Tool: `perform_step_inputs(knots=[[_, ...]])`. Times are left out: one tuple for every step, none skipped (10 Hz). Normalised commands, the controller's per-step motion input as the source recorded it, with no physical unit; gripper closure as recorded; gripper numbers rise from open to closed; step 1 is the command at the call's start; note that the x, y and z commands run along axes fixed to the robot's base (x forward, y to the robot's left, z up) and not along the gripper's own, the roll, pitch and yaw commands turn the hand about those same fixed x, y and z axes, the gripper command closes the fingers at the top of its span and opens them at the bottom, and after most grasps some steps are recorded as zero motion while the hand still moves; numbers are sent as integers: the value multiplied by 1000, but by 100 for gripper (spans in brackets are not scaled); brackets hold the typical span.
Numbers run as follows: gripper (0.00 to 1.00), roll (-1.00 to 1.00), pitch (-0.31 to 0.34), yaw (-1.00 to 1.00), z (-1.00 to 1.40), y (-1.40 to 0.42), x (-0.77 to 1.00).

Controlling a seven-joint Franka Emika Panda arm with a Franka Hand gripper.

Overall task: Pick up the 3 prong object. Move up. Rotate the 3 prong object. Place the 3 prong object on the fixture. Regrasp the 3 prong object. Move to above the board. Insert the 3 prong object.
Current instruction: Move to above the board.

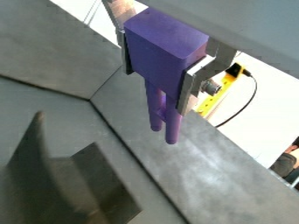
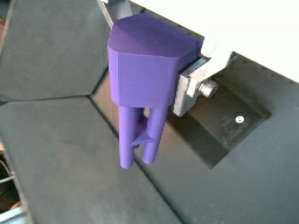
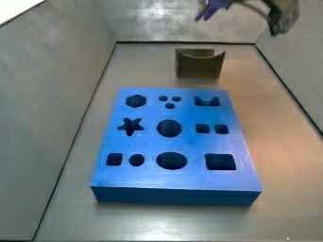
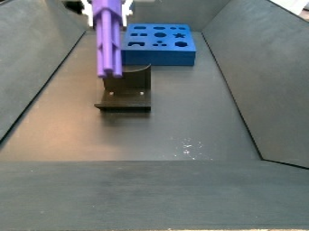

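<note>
My gripper (image 1: 158,66) is shut on the thick block end of the light-purple 3 prong object (image 1: 163,52). Its thin prongs (image 1: 166,118) hang free below the silver fingers (image 1: 191,86). Both wrist views show this grasp; the object also shows in a wrist view (image 2: 142,70). In a side view the object (image 4: 108,38) hangs in the air over the dark fixture (image 4: 125,90). In a side view the gripper (image 3: 270,11) and object (image 3: 214,9) are high at the back right, above the fixture (image 3: 199,63). The blue board (image 3: 111,180) lies apart from them.
Grey sloping walls (image 3: 63,104) enclose the floor. The fixture's notched block (image 1: 70,179) and its base plate (image 2: 233,122) show below the gripper. A yellow part with a black cable (image 1: 228,83) lies outside the wall. The board (image 4: 182,60) lies beyond the fixture.
</note>
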Motion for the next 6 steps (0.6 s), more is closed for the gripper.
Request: perform_step_inputs(knots=[[100, -81, -16, -86, 1000, 148, 11], [100, -85, -3, -76, 1000, 139, 3], [100, -87, 9, -68, 1000, 132, -4], [100, -92, 28, -49, 1000, 116, -17], [100, -94, 33, -44, 1000, 108, -20], [100, -95, 41, -32, 1000, 98, -26]])
